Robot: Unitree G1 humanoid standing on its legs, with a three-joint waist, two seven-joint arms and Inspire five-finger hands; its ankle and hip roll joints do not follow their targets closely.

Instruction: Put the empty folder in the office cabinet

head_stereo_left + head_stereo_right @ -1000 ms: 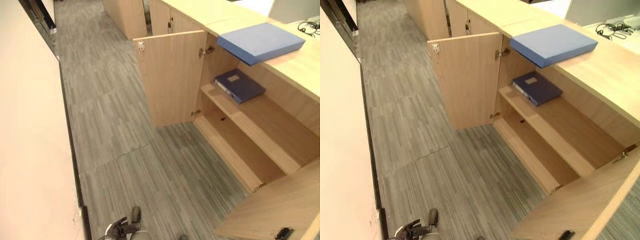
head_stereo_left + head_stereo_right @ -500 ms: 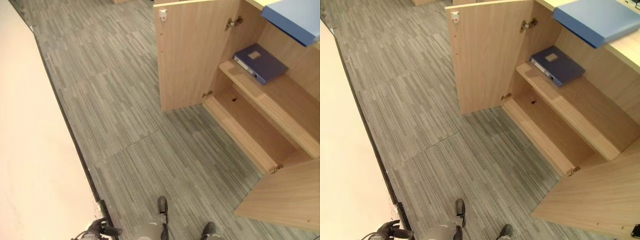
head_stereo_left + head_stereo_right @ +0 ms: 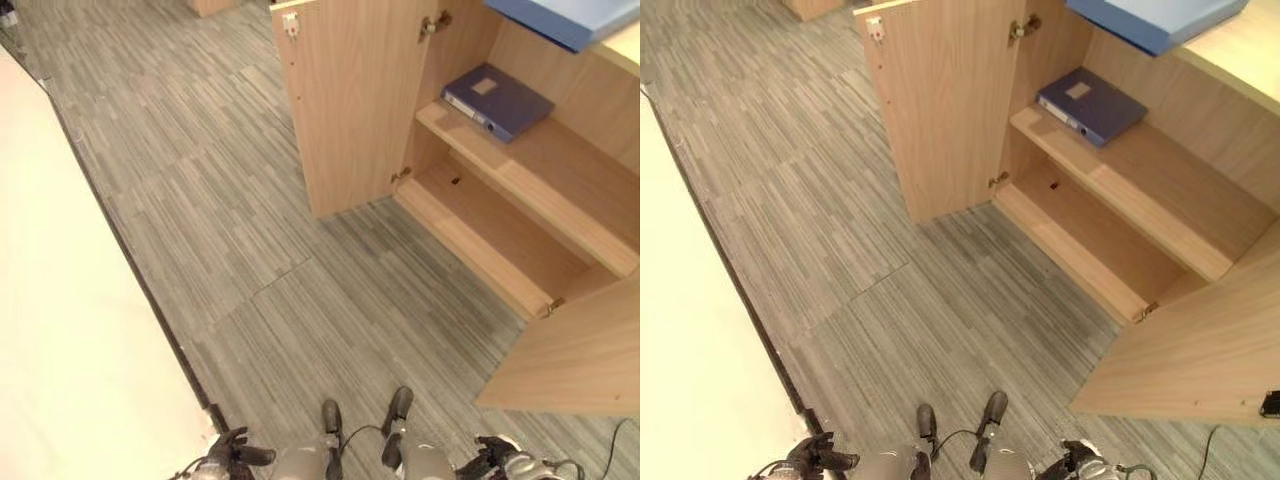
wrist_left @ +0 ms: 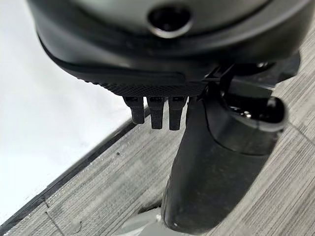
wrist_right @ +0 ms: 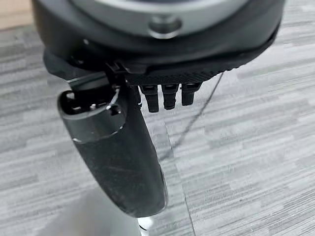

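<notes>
A wide stretch of grey striped carpet floor (image 3: 250, 230) lies between the pale wall (image 3: 70, 330) and the light wooden office cabinet (image 3: 520, 200), whose two doors (image 3: 350, 100) stand swung out. Two folders show: one light blue folder (image 3: 1155, 18) overhanging the cabinet's top edge, one dark blue on the upper shelf (image 3: 497, 100). Both dark hands, left (image 3: 232, 455) and right (image 3: 492, 458), hang relaxed and empty, well apart from them.

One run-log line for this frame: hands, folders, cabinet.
left hand: open, empty | right hand: open, empty | light blue folder: on cabinet top | dark blue folder: on upper shelf | cabinet door: open
</notes>
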